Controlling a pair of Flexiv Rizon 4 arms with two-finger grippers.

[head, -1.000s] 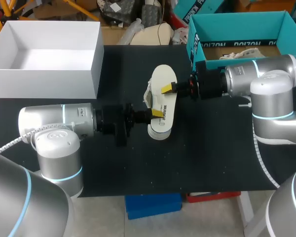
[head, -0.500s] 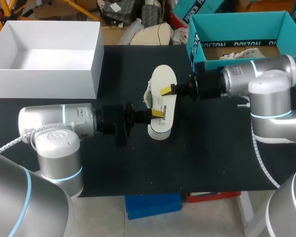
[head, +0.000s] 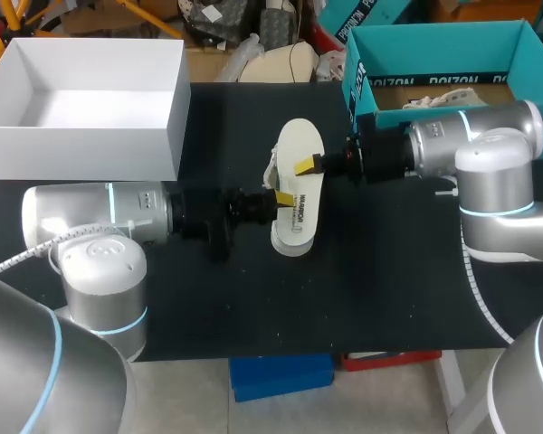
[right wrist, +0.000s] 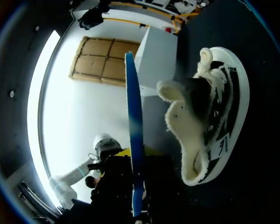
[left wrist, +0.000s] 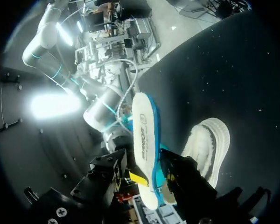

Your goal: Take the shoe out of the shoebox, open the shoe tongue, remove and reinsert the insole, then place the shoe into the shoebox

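Left gripper (left wrist: 151,179) is opening around one end of the insole (left wrist: 142,140), with a yellow tip by its white face and the other finger by the blue underside. My right gripper (right wrist: 135,168) pinches the far end, where the insole shows edge-on between its fingers. Held by the right gripper alone, the insole hangs over the middle of the tabletop (head: 389,289). It is above the shoe (right wrist: 210,126), which stands upright on its sole with its fleece lining showing, and the two look apart.

I judge the insole light, thin and floppy. Gripped at one end alone it would likely droop or fold, so a hold near each end, on the flat faces, suits it. Its foam could crease under a hard squeeze. The shoe looks soft and light, with a stiffer rubber sole. I would take it by the heel collar or the sole's rim, not by the loose laces.
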